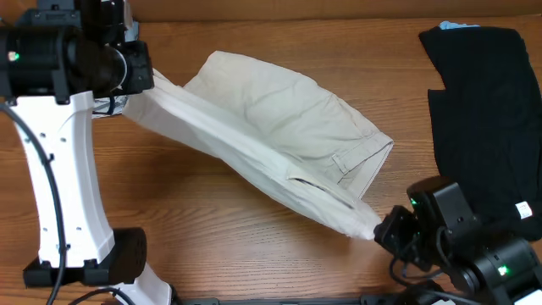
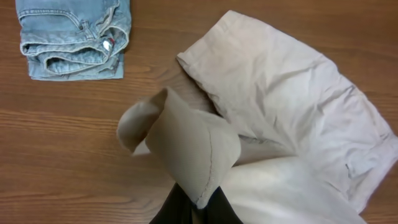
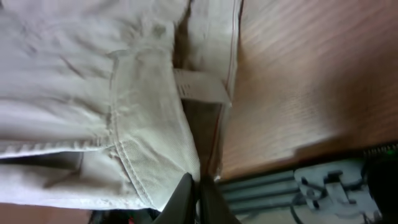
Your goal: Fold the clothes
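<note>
The light beige shorts (image 1: 279, 127) lie across the middle of the table, one edge lifted and stretched between my two grippers. My left gripper (image 1: 146, 78) is shut on a leg corner of the beige shorts (image 2: 205, 155) at the upper left. My right gripper (image 1: 383, 229) is shut on the waistband corner of the shorts (image 3: 155, 155) at the lower right. The folded blue denim shorts (image 2: 73, 36) show in the left wrist view. The black garment (image 1: 491, 110) lies flat at the far right.
The left arm's white base (image 1: 63, 212) stands at the left front. A white label (image 1: 523, 209) shows on the black garment's lower edge. The table's front rail (image 3: 292, 186) is close to the right gripper.
</note>
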Robot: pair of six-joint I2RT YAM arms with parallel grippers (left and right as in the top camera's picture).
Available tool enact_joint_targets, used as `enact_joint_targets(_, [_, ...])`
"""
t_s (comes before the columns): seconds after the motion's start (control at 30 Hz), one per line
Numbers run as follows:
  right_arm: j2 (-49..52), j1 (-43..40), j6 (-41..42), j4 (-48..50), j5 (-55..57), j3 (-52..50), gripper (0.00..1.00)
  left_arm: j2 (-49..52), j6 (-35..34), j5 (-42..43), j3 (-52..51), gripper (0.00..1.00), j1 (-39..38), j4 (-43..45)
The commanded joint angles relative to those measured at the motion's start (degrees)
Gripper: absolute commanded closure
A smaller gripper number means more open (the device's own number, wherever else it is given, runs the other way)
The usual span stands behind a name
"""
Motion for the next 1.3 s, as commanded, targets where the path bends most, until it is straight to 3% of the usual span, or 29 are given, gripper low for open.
enact_joint_targets(0.0, [2.45, -0.48, 1.42, 2.49, 9.33, -0.02, 0.96, 4.28, 0.94, -6.40, -1.33, 0.96, -0.63, 2.62])
enact_joint_targets(0.3, [16.55, -3.50, 1.22, 13.25, 21.11, -0.02, 0.96, 15.85, -0.63, -6.84, -1.73, 0.96, -1.09, 13.57])
enact_joint_targets(0.6, [28.65, -17.86, -13.33, 32.26, 16.55, -0.02, 0.96, 25.73, -0.59, -6.27, -1.73, 0.96, -3.54, 26.67])
enact_joint_targets(0.77, [35.82, -20.92, -15.45, 38.38, 14.32, -0.02, 0.96, 29.09, -0.42, -6.25, -1.73, 0.96, -4.87, 31.26])
enact_joint_targets(0.83, [38.95, -21.38, -15.43, 39.80, 14.36, -0.02, 0.96, 30.16, -0.39, -6.27, -1.77, 0.91, -5.46, 33.33])
enact_joint_targets(0.87, [40.48, -21.57, -15.43, 40.79, 14.40, -0.02, 0.96, 30.47, -0.42, -6.25, -1.77, 0.80, -5.73, 34.58])
enact_joint_targets(0.93, [43.30, -22.21, -15.45, 43.43, 14.38, -0.02, 0.82, 31.36, -0.42, -6.25, -1.86, 0.30, -6.34, 37.35])
enact_joint_targets(0.97, [44.50, -22.53, -15.45, 44.94, 14.36, -0.02, 0.66, 32.04, -0.39, -6.25, -1.86, 0.12, -6.64, 38.53])
enact_joint_targets(1.0, [45.51, -22.88, -15.45, 46.34, 14.32, -0.02, 0.51, 32.22, -0.39, -6.27, -1.86, 0.00, -6.86, 39.28])
enact_joint_targets(1.07, [46.47, -23.56, -15.47, 47.87, 13.62, 0.00, 0.23, 32.46, 0.46, -6.27, -1.86, 0.00, -7.21, 39.87])
enact_joint_targets(1.13, [46.07, -24.33, -15.45, 47.30, 11.63, 0.17, 0.06, 32.22, 0.94, -6.38, -1.49, 0.00, -7.19, 40.24])
enact_joint_targets(1.27, [44.50, -26.16, -18.69, 42.84, 3.30, 0.76, 0.00, 30.82, 0.87, -5.49, 2.03, 0.00, -6.16, 36.63])
